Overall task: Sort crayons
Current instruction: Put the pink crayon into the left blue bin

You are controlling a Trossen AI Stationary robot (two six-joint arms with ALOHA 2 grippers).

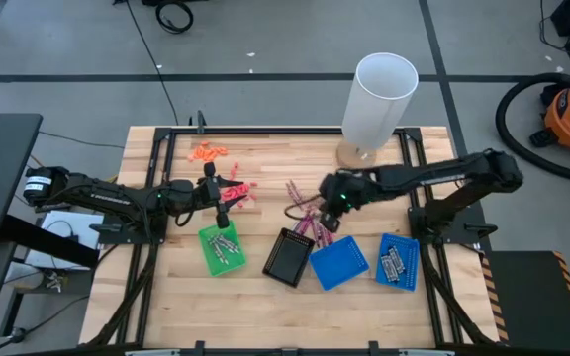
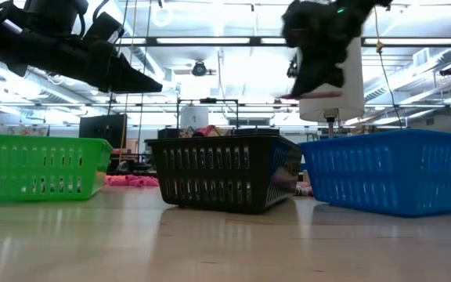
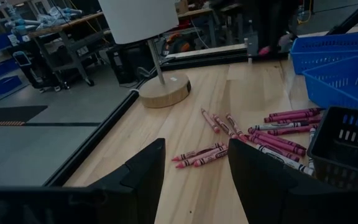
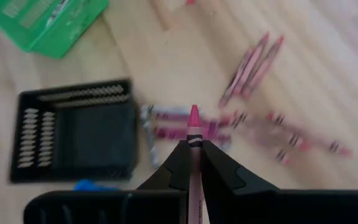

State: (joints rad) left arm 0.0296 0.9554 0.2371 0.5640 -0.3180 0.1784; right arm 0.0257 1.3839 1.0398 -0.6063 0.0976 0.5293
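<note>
Several pink crayons point(image 1: 308, 223) lie loose on the wooden table, just beyond the black tray point(image 1: 289, 257); they also show in the left wrist view point(image 3: 272, 134). Grey crayons lie in the green tray point(image 1: 218, 249). My right gripper point(image 4: 191, 152) hovers over the pink pile point(image 4: 253, 124) and is shut on one pink crayon point(image 4: 194, 118). My left gripper point(image 3: 194, 171) is open and empty, above the table beyond the green tray, and shows in the high view point(image 1: 222, 196). My right gripper pinches a pink crayon's shaft point(image 4: 194, 144) between its two fingertips. The crayon lies along the fingers, and its pointed tip point(image 4: 194, 113) sticks out past them. The fingers point down at the table. The crayon is lifted clear of the pile.
Two blue trays point(image 1: 337, 262) point(image 1: 398, 260) stand right of the black tray, the right one with grey sticks in it. A white lamp point(image 1: 379, 99) stands at the far edge. Orange bits point(image 1: 208, 151) and coral-red bits point(image 1: 242, 190) lie at the far left.
</note>
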